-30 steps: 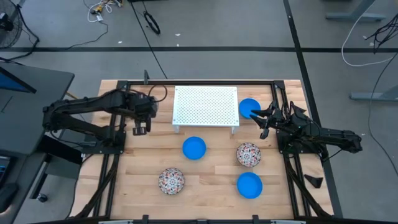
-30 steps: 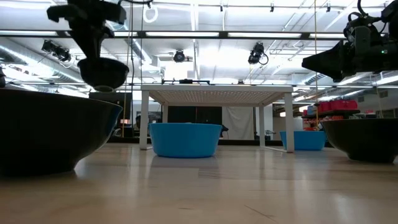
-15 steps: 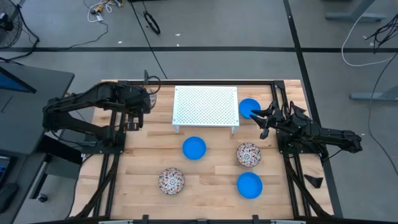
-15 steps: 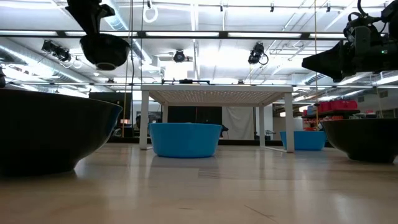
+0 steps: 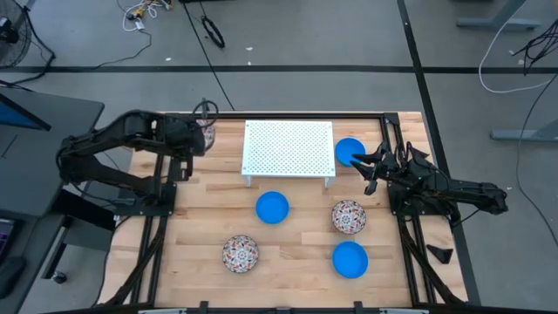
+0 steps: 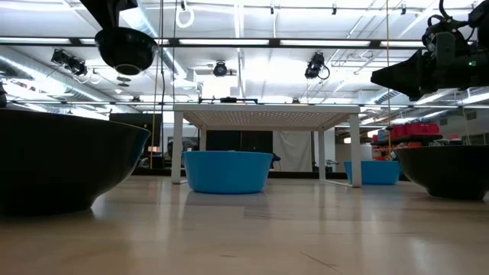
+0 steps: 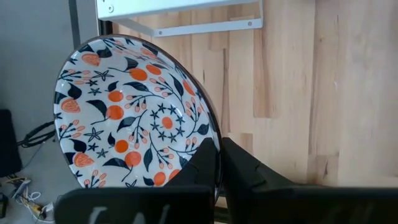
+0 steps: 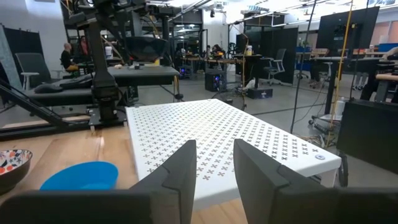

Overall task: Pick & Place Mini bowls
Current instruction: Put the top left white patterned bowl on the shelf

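At the desk's far left corner, the left end effector (image 5: 202, 137) hangs above the wood, pinching the rim of a patterned bowl (image 7: 134, 115) between its fingers (image 7: 205, 162); the bowl is lifted clear of the desk and tilted, and it sits just beside the left edge of the white rack (image 5: 289, 149) (from the low view it shows only as a dark shape up high (image 6: 127, 49)). The right end effector (image 5: 364, 160) waits at the rack's right side, fingers spread partway and holding nothing, right by a blue bowl (image 5: 349, 151) that rests on the desk next to the rack. The other bowls sit on the desk (image 5: 296, 253) in front of the rack: a second blue bowl (image 5: 272, 208) near the middle, a second patterned bowl (image 5: 348, 216) to its right, a third patterned bowl (image 5: 240, 253) nearer the front left, a third blue bowl (image 5: 350, 259) at the front right. All four are apart from each other. The rack top is bare.
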Tool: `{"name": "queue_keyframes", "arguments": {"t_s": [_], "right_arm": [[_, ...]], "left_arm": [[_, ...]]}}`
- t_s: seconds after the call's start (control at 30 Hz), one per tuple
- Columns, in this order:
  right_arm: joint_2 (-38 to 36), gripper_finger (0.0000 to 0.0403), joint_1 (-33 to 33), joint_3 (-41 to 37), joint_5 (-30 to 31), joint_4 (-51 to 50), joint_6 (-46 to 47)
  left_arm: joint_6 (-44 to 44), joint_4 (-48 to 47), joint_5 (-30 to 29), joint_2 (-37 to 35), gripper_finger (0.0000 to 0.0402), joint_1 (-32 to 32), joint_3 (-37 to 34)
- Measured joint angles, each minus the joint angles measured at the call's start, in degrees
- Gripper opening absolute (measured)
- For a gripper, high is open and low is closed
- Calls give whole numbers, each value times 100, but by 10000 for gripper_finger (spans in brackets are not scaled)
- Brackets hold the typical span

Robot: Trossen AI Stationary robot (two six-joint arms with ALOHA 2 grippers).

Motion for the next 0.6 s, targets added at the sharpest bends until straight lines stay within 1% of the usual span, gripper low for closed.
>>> {"name": "queue_keyframes", "arguments": {"t_s": [0.17, 0.43, 0.6], "right_arm": [[0, 110, 2, 1, 2, 0, 0], [-2, 110, 2, 1, 4, -2, 0], [0, 110, 0, 1, 0, -1, 0]], "left_arm": [[21, 13, -164, 45, 12, -62, 2], [27, 250, -178, 470, 12, -62, 2], [32, 305, -285, 660, 11, -62, 3]]}}
